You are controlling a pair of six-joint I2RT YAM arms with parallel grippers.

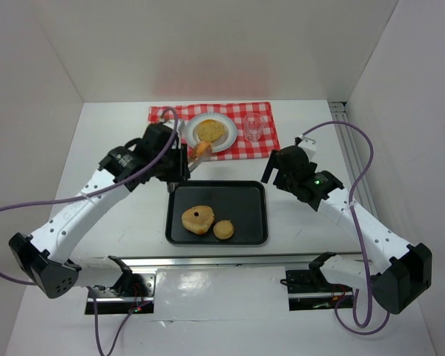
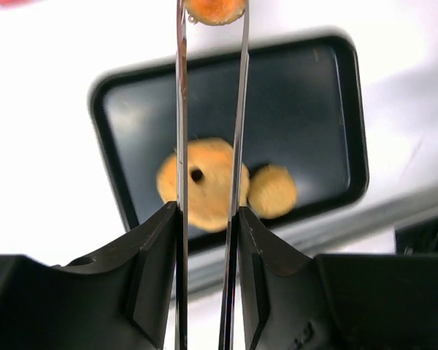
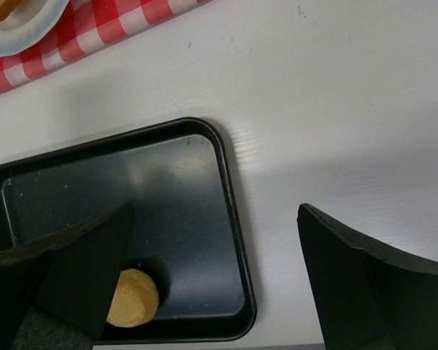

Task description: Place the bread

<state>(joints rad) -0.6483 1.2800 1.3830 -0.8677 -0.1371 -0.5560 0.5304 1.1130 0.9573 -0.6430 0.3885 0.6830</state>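
**At the plate's near rim: bread piece in tongs, placing step under way**

At the near-left rim of the white plate (image 1: 226,141), a small orange bread piece (image 1: 201,149) sits pinched at the tips of metal tongs (image 2: 181,109). The left gripper (image 1: 179,167) is squeezed narrow around the tong blades, so the tongs hold the bread and not the fingers themselves. Height above the plate cannot be told.

A flat round bread (image 1: 209,130) already lies on the plate, which rests on a red checkered cloth (image 1: 170,113). A clear glass (image 1: 253,127) stands just right of the plate.

The black tray (image 1: 248,194) holds a ring-shaped bread (image 1: 198,219) and a small round bun (image 1: 223,230), touching or nearly so.

The right gripper (image 3: 215,219) hangs spread wide and empty near the tray's right edge.

Judged step: carry and place, with pickup done and release not yet made.

The next move likely calls for a short reach further over the plate, onto bare plate or beside the flat bread. Then lower and ease the squeeze so the tongs spring apart. Keep clear of the glass.
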